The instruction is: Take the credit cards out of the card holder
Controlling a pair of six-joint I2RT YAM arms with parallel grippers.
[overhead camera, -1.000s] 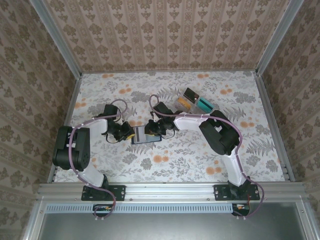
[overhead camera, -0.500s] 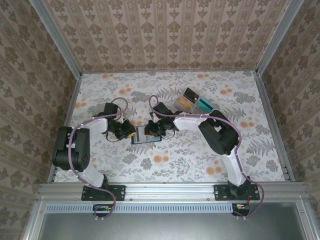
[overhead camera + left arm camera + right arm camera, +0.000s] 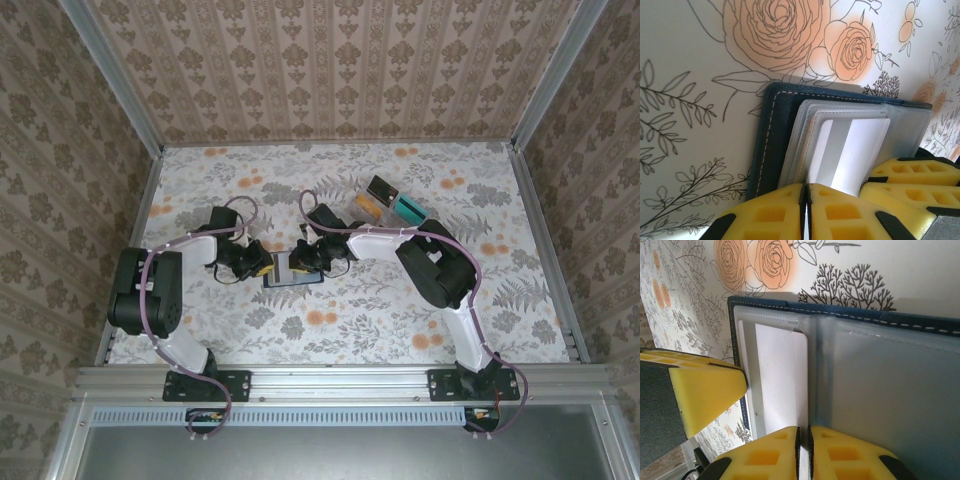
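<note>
The card holder (image 3: 296, 273) lies open on the floral table, dark navy with a grey-blue slotted inside (image 3: 771, 145) (image 3: 890, 390). A pale white credit card (image 3: 852, 150) (image 3: 780, 380) sits in its left pocket. My left gripper (image 3: 262, 265) (image 3: 806, 200) is at the holder's left end, jaws shut on the card's near edge. My right gripper (image 3: 306, 258) (image 3: 803, 442) comes in from the right, shut on the inner pocket edge at the holder's middle, beside the card. Each wrist view also catches the other gripper's yellow fingers (image 3: 905, 175) (image 3: 705, 390).
A clear plastic compartment tray (image 3: 388, 205) with orange and teal items stands at the back right of the table. Patterned walls and metal rails (image 3: 540, 240) close in the table. Open floral surface lies in front of the holder.
The left arm has shifted slightly toward the back. Both grippers stay at the card holder, and the right jaws have closed a little tighter.
</note>
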